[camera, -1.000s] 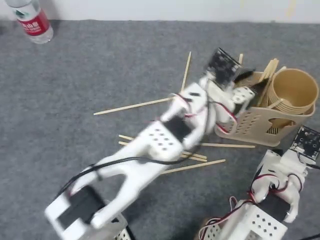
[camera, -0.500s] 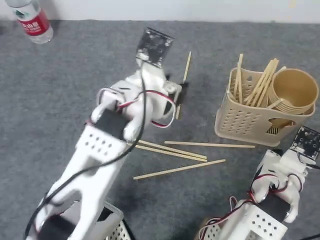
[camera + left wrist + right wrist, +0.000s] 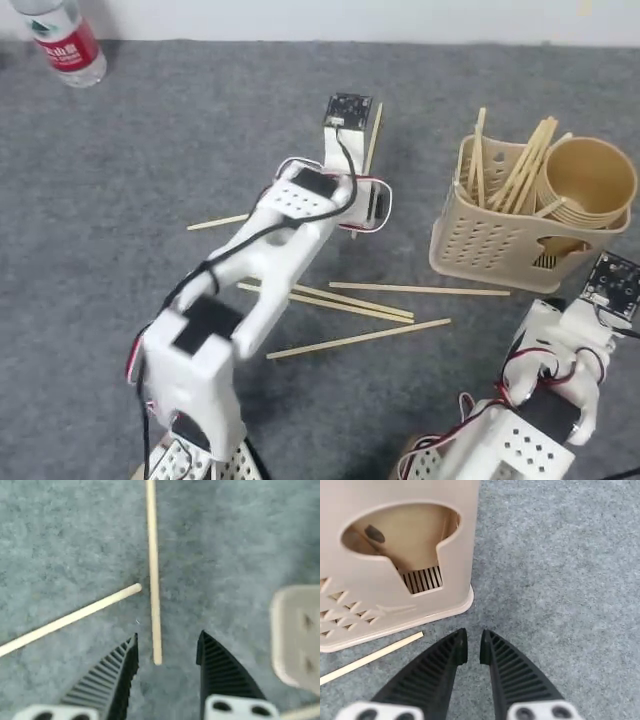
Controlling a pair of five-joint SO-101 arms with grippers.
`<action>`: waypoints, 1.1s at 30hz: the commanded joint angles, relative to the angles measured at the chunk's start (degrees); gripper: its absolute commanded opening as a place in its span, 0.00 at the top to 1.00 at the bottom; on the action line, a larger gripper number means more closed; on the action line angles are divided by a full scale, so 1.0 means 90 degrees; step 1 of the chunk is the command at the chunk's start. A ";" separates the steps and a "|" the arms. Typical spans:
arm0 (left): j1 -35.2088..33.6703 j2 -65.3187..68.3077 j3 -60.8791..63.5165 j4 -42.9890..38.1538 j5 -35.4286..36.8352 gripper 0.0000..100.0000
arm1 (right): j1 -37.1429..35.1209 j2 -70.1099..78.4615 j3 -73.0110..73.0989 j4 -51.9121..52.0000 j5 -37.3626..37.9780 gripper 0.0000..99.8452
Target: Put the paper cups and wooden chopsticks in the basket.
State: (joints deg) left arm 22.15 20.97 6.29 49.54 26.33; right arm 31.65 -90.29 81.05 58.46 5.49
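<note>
Soft, even light falls from overhead on the grey mat (image 3: 150,180), which looks uniformly bright from edge to edge. Shadows are faint and diffuse: a weak dark fringe lies under the left arm (image 3: 290,240) and along the near foot of the basket (image 3: 500,250). The arm's white shells are the brightest surfaces. In the left wrist view a chopstick (image 3: 152,570) throws a thin, pale shadow, and in the right wrist view the handle opening (image 3: 395,535) is shaded inside

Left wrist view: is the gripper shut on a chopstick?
No: the left gripper has its jaws open, with a chopstick lying loose between them, gripped by neither.
</note>
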 commanded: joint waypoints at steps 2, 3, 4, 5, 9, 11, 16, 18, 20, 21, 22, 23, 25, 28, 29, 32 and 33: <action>-0.0254 0.0967 -0.1070 0.0049 0.0440 0.82 | 0.0044 -0.0073 -0.0107 -0.0054 -0.0068 0.94; -0.0313 0.1094 -0.1216 0.0098 0.0449 0.82 | 0.0044 -0.0073 -0.0107 -0.0054 -0.0068 0.94; -0.0332 0.1211 -0.1411 0.0205 0.0430 0.82 | 0.0044 -0.0073 -0.0107 -0.0054 -0.0068 0.94; -0.0342 0.1338 -0.1665 0.0400 0.0420 0.82 | 0.0044 -0.0073 -0.0107 -0.0054 -0.0068 0.94; -0.0342 0.1963 -0.2652 0.0957 0.0420 0.82 | 0.0044 -0.0073 -0.0107 -0.0054 -0.0068 0.94; -0.0342 0.2374 -0.3306 0.1377 0.0420 0.82 | 0.0044 -0.0073 -0.0107 -0.0054 -0.0068 0.94; -0.0234 0.3624 -0.5416 0.2862 0.0420 0.82 | 0.0044 -0.0073 -0.0107 -0.0054 -0.0068 0.94; -0.0195 0.4171 -0.6403 0.3419 0.0420 0.82 | 0.0044 -0.0073 -0.0107 -0.0054 -0.0068 0.94; -0.0186 0.4747 -0.7409 0.3907 0.0420 0.82 | 0.0044 -0.0073 -0.0107 -0.0054 -0.0068 0.94; -0.0166 0.5011 -0.7897 0.4151 0.0420 0.82 | 0.0044 -0.0073 -0.0107 -0.0054 -0.0068 0.94; -0.0156 0.5265 -0.8376 0.4376 0.0420 0.83 | 0.0044 -0.0073 -0.0107 -0.0054 -0.0068 0.94; -0.0147 0.5529 -0.8855 0.4591 0.0420 0.85 | 0.0044 -0.0073 -0.0107 -0.0054 -0.0068 0.94; -0.0147 0.5998 -0.9763 0.4913 0.0410 0.91 | 0.0044 -0.0073 -0.0107 -0.0054 -0.0068 0.94; -0.0117 0.6584 -1.0886 0.5245 0.0088 0.98 | 0.0044 -0.0073 -0.0107 -0.0054 -0.0068 0.94; -0.0068 0.6740 -1.1199 0.5343 0.0000 0.99 | 0.0044 -0.0073 -0.0107 -0.0054 -0.0068 0.94; 0.0020 0.6877 -1.1375 0.5490 -0.0186 0.99 | 0.0044 -0.0073 -0.0107 -0.0054 -0.0068 0.94; 0.0049 0.6818 -1.1355 0.5499 -0.0205 0.99 | 0.0044 -0.0073 -0.0107 -0.0054 -0.0068 0.94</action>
State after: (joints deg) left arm 21.27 82.95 -92.26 96.92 26.33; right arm 31.65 -90.29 81.05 58.46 5.49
